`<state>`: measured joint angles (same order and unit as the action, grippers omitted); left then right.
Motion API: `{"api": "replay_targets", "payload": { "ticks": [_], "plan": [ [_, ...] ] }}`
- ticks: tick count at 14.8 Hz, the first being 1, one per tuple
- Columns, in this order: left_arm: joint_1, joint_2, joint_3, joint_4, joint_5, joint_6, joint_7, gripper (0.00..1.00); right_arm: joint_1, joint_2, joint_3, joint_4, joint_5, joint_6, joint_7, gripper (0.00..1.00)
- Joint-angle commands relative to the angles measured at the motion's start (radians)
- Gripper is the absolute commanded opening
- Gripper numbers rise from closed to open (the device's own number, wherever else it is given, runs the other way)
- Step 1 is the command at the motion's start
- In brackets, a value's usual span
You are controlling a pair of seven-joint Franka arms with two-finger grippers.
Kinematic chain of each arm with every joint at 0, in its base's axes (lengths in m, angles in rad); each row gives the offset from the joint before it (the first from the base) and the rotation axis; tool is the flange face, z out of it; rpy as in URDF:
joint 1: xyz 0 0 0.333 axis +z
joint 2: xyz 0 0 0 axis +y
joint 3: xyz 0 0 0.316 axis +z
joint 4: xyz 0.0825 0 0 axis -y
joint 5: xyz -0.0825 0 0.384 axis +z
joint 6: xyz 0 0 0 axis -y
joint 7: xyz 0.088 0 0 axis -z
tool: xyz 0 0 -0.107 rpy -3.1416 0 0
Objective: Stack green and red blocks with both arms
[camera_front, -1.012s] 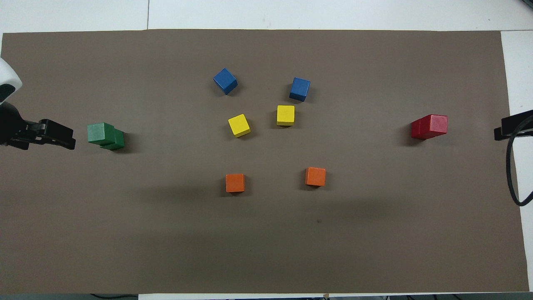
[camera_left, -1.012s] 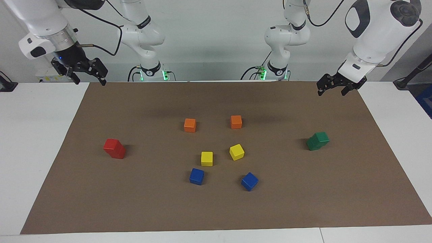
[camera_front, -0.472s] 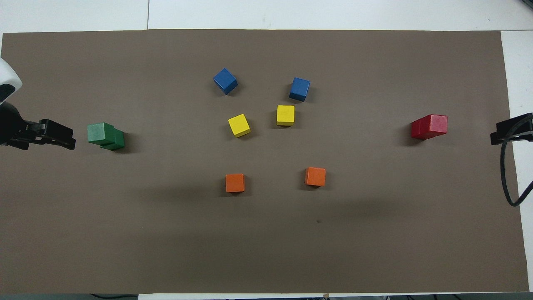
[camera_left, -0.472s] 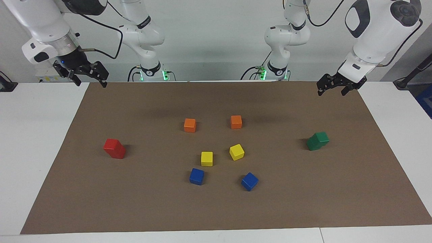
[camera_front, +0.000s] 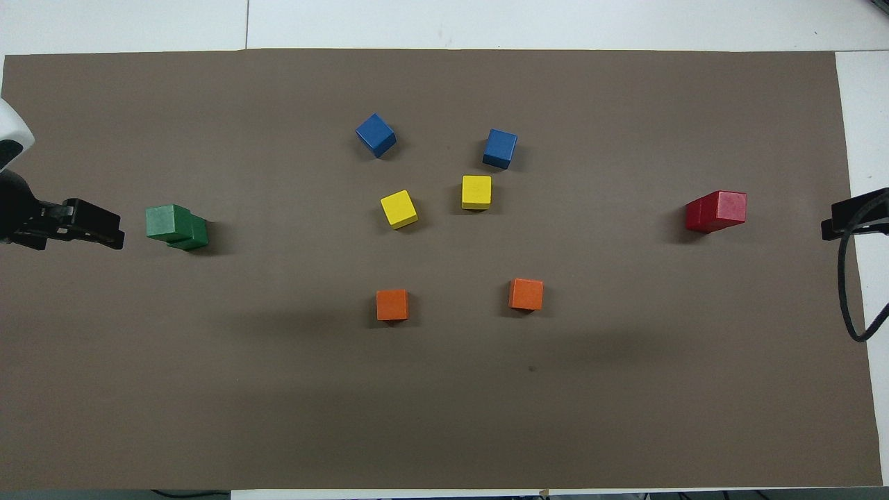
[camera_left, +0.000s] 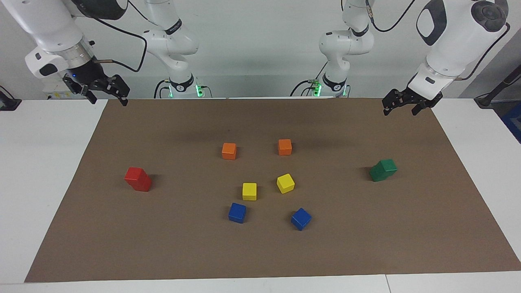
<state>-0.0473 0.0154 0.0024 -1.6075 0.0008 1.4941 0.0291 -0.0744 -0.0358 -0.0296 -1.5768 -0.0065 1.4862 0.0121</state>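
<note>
Below left end effector [camera_left: 400, 106]: green stack [camera_left: 383, 170].

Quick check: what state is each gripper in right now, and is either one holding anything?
Left gripper: open, holding nothing, raised by the middle of the mat's edge at the left arm's end.
Right gripper: open, holding nothing, raised by the middle of the mat's edge at the right arm's end.

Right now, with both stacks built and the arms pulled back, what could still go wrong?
The top cube of the green stack sits offset and twisted on its lower cube, so a knock could topple it. The red stack also overhangs slightly. Both the left gripper and the right gripper hang over the mat's edges.
</note>
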Motion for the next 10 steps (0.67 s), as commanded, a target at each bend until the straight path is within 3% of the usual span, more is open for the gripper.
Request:
{"api": "replay_targets", "payload": {
  "ticks": [1, 10],
  "plan": [
    [-0.005, -0.025, 0.007, -0.025, 0.016, -0.002, 0.000, 1.00, -0.027, -0.029, 0.022, -0.039, -0.024, 0.051, -0.014, 1.00],
    [-0.003, -0.025, 0.007, -0.023, 0.016, -0.002, 0.000, 1.00, -0.027, -0.030, 0.022, -0.037, -0.024, 0.043, -0.014, 1.00]
  ]
}}
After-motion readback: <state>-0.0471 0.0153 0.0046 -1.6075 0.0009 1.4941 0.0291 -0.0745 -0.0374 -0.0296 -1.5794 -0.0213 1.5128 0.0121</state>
